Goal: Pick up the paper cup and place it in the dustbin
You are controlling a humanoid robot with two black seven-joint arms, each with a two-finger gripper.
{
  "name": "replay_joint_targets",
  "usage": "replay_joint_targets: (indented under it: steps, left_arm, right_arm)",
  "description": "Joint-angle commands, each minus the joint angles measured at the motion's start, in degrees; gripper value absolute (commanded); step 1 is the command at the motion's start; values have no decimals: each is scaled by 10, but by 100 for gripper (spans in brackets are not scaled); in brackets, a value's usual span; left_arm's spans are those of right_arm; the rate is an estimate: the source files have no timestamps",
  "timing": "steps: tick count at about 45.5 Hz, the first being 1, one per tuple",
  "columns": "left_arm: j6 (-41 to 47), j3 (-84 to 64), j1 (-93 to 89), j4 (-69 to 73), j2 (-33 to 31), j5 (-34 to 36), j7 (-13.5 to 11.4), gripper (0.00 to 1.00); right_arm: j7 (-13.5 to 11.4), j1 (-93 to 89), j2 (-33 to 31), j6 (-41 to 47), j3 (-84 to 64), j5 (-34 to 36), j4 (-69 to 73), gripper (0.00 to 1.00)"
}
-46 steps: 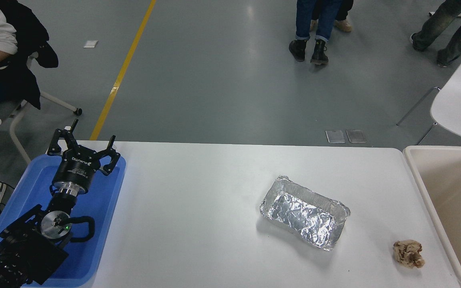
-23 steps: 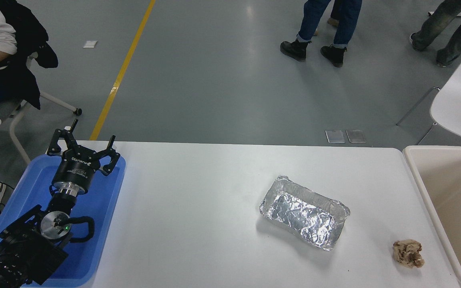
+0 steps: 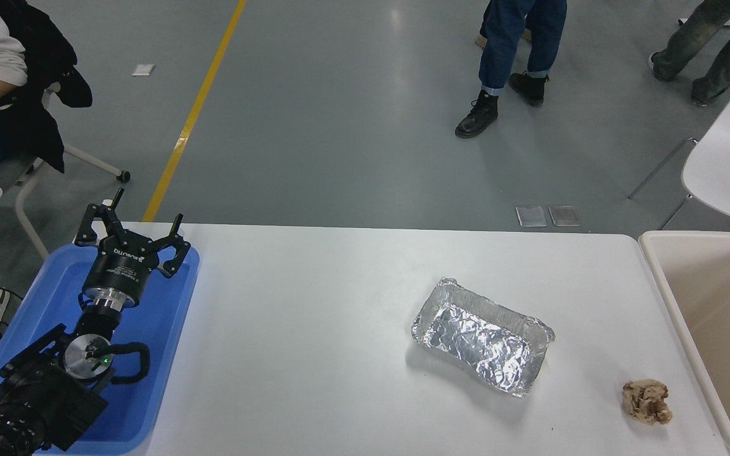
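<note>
The left end effector (image 3: 134, 231) sits over the tray (image 3: 168, 316) at the counter's (image 3: 314, 329) left end. Well to its right and nearer the camera, a foil tray (image 3: 482, 337) lies on the counter. Farther right and nearer still lies a paper wad (image 3: 647, 401), just beside the dustbin (image 3: 669, 304) at the counter's right edge.

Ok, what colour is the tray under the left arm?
Blue, plain, seen clearly in the head view.
</note>
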Motion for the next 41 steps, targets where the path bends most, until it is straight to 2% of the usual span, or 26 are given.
replay_joint_targets:
  steps: [1,12,20,29,38,41]
  left_arm:
    - [0,0,0,0,0,0,0,100]
    - [0,0,0,0,0,0,1,100]
    - [0,0,0,0,0,0,0,100]
    - [0,0,0,0,0,0,1,100]
    - [-1,0,0,0,0,0,2,100]
    - [0,0,0,0,0,0,1,100]
  right_arm:
    - [0,63,-58,0,1,-8,134,100]
    - [0,160,-139,20,-19,-114,334,100]
    - [0,325,-168,99,-190,-143,461,100]
    - [0,552,-127,296,-393,-143,503,100]
    - [0,731,-21,525,-502,-143,514,100]
    - [0,771,8,538,-508,-144,523,100]
